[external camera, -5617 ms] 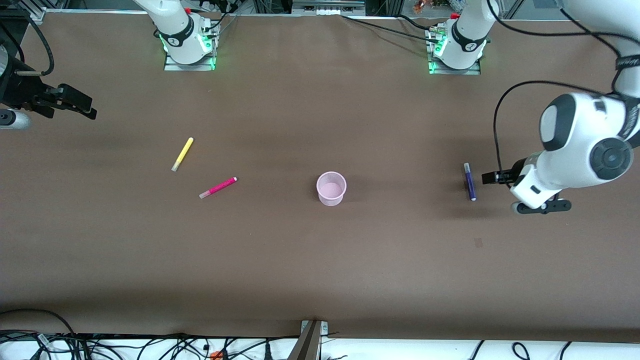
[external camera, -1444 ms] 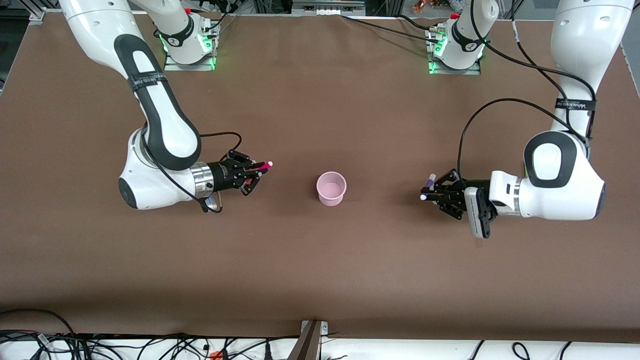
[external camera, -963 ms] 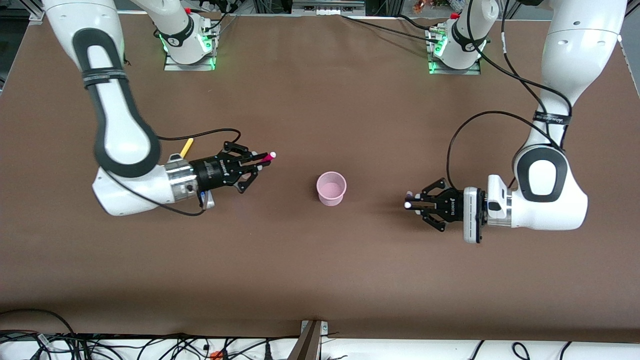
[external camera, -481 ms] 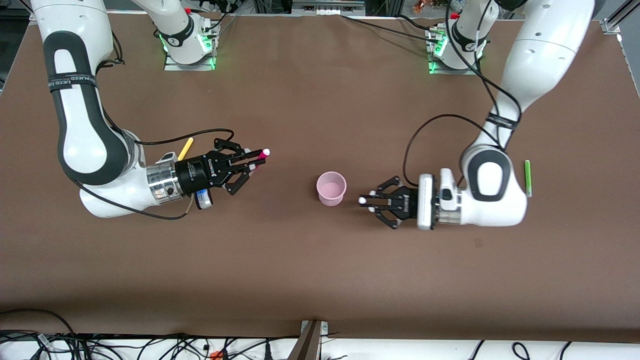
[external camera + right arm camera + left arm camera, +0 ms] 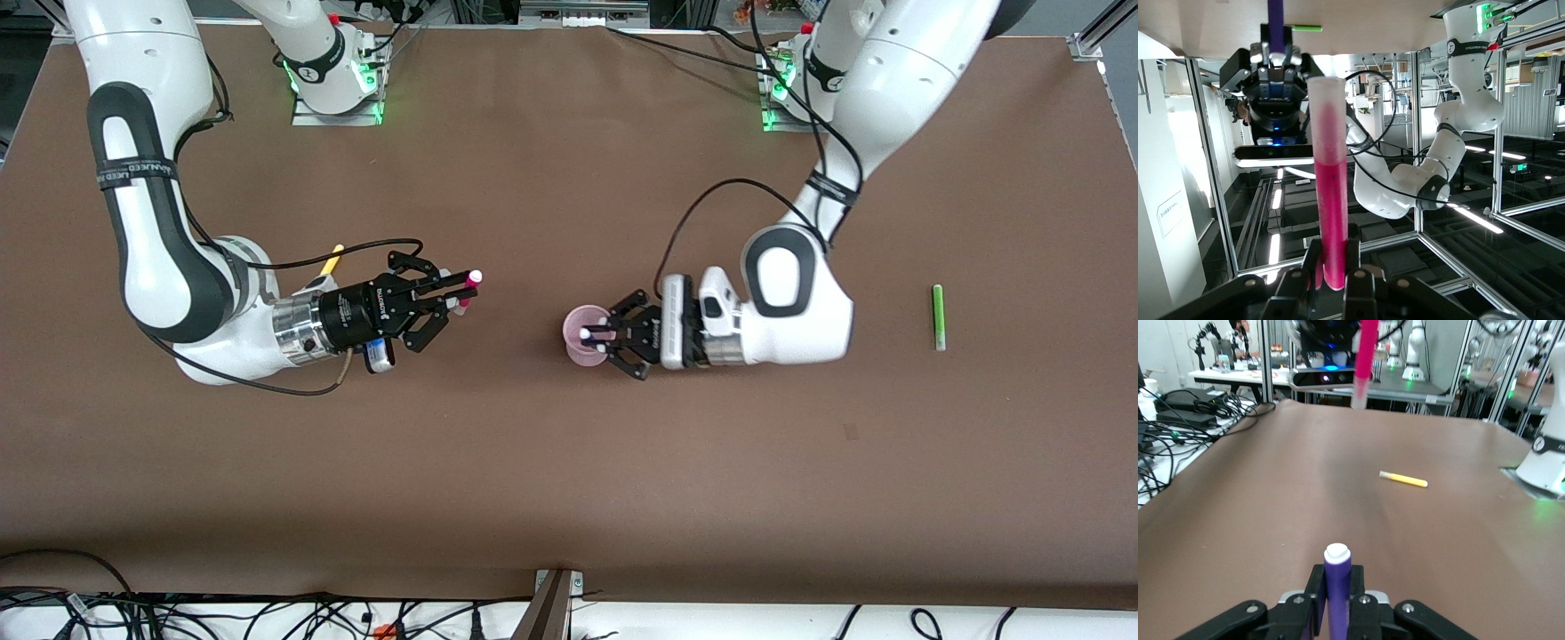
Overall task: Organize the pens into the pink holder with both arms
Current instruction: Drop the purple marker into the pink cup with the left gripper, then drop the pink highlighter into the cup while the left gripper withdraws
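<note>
The wide brown bench (image 5: 569,462) carries 1 small pale pink round plastic holder (image 5: 578,322) near its middle. The left arm's black 2-finger pincer (image 5: 597,337) hangs over that holder, clamped tight on a dark purple marker pen (image 5: 1337,587) whose pale tip sits above the holder's mouth. The right arm's black 2-finger pincer (image 5: 452,293) hovers over bare bench toward the right arm's end, closed firmly on a magenta-pink marker pen (image 5: 1329,213).

The largest risk, as I judge it, is the holder itself: it is light and shorter than a pen, so a pen let go at a slant could tip it, or a pincer finger brushing the rim could push it aside.

Next, both arms converging on 1 small mouth could collide; the right one should wait.

The smaller risks lie with the loose pens: the lime green marker pen (image 5: 937,316) at the left arm's end, and the yellow marker pen (image 5: 1403,479) half hidden by the right arm, could roll when nudged.
</note>
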